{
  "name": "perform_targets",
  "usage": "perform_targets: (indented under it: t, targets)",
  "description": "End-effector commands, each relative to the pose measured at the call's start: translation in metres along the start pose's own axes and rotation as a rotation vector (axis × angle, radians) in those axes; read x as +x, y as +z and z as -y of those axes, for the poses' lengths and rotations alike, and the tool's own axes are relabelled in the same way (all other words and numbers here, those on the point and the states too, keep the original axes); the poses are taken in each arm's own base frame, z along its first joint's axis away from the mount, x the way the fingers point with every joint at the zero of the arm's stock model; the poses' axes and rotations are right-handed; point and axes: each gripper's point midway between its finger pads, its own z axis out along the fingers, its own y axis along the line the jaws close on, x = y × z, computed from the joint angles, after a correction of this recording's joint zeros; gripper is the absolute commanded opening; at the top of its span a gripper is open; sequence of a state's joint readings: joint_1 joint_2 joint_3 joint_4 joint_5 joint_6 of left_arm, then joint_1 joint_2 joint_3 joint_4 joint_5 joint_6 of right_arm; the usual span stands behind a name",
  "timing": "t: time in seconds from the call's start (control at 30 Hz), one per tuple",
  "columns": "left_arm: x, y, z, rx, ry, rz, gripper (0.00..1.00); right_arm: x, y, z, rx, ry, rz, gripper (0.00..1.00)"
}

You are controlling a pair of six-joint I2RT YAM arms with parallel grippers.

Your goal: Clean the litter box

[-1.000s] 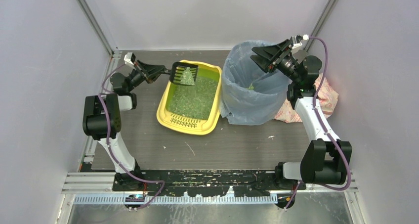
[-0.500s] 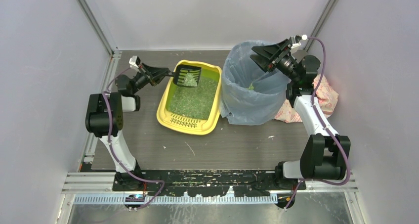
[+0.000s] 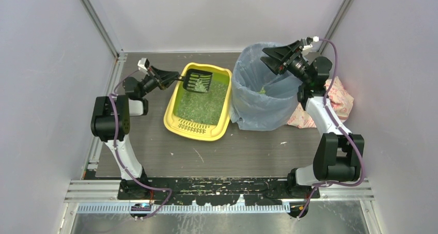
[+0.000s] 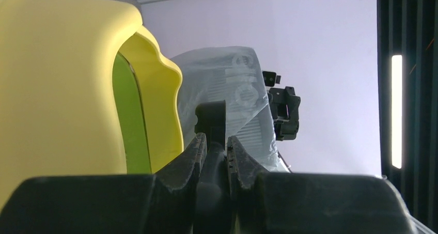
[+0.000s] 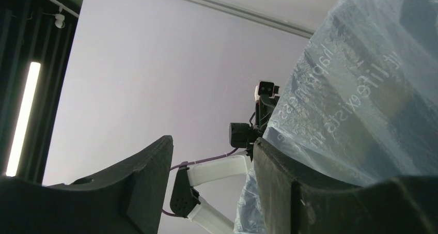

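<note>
The yellow litter box lies mid-table with green litter and a slotted grate at its near end; its yellow wall fills the left of the left wrist view. My left gripper is shut on the handle of the black slotted scoop, held above the box's far end with green litter in it. The handle shows pinched between my fingers. My right gripper is open and empty, over the far rim of the blue-bagged bin; the bag shows behind one finger.
A pink-and-white crumpled cloth lies right of the bin. Grey walls enclose the table on three sides. A few litter specks lie on the dark tabletop near the front.
My left gripper has carried the scoop to the right and slightly nearer over the box. The heap of litter in the scoop looks smaller. My right gripper has shifted only slightly.
</note>
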State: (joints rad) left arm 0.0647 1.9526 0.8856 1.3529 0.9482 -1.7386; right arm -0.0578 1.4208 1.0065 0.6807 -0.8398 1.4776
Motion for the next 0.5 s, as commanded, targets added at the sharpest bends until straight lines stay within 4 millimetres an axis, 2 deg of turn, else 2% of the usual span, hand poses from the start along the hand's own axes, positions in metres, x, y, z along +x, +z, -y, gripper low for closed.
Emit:
perform_targets:
  t: [0.0, 0.13, 0.27, 0.37, 0.47]
  targets:
    - [-0.004, 0.012, 0.016, 0.011, 0.129, -0.029, 0.0, -0.001, 0.003, -0.035, -0.086, -0.086, -0.009, 0.64]
    - [-0.009, 0.018, 0.001, -0.114, 0.192, -0.008, 0.0, -0.003, 0.004, -0.038, -0.09, -0.091, -0.009, 0.64]
    - [-0.01, 0.015, -0.018, -0.347, 0.274, 0.001, 0.0, -0.003, 0.004, -0.038, -0.085, -0.092, -0.01, 0.64]
    - [-0.019, 0.013, -0.017, -0.441, 0.325, 0.021, 0.0, -0.003, 0.004, -0.035, -0.077, -0.085, -0.01, 0.64]
    - [-0.012, 0.026, -0.017, -0.486, 0.361, -0.028, 0.0, -0.004, 0.006, -0.034, -0.074, -0.079, -0.011, 0.64]
